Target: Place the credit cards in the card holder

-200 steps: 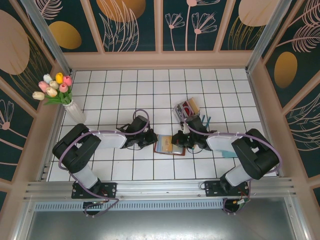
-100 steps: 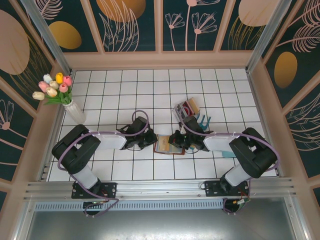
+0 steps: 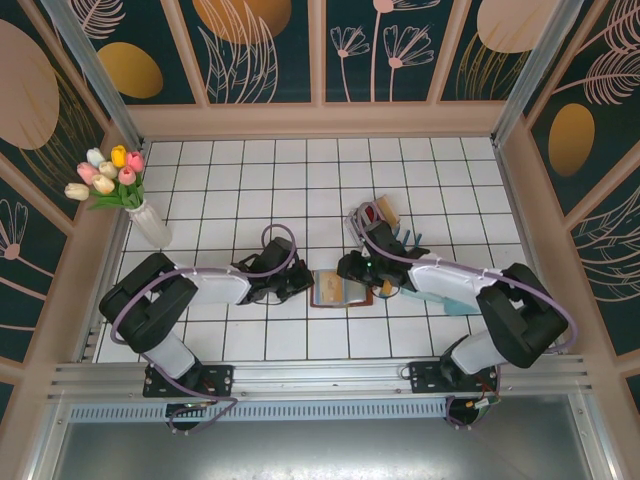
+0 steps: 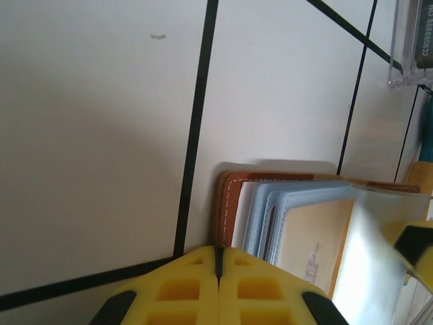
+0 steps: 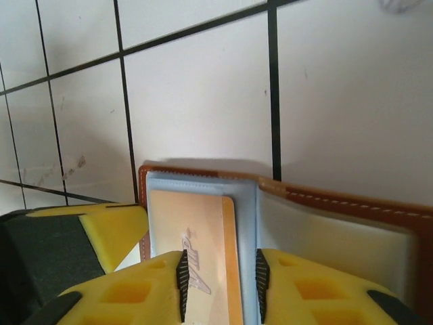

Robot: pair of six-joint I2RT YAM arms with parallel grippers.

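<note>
table (image 3: 220,180): white tiles, dark grid lines
card holder (image 5: 338,203): brown leather, pale stitching; light blue pockets inside
credit card (image 5: 203,230): tan, faint pale lettering
left gripper (image 4: 218,261): yellow pads
right gripper (image 5: 220,271): yellow pads, black ribbed inner faces
arms (image 3: 215,285): black joints, pale grey links, purple cables
tulips (image 3: 105,170): white, yellow, pink; green leaves
vase (image 3: 150,225): white
walls (image 3: 260,50): dark teal, peach and gold leaf and flower motifs

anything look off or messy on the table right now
Nothing spilled or damaged. The card holder lies open and flat with a tan card in its sleeve; only the clear box behind it sits askew to the tile lines.
</note>
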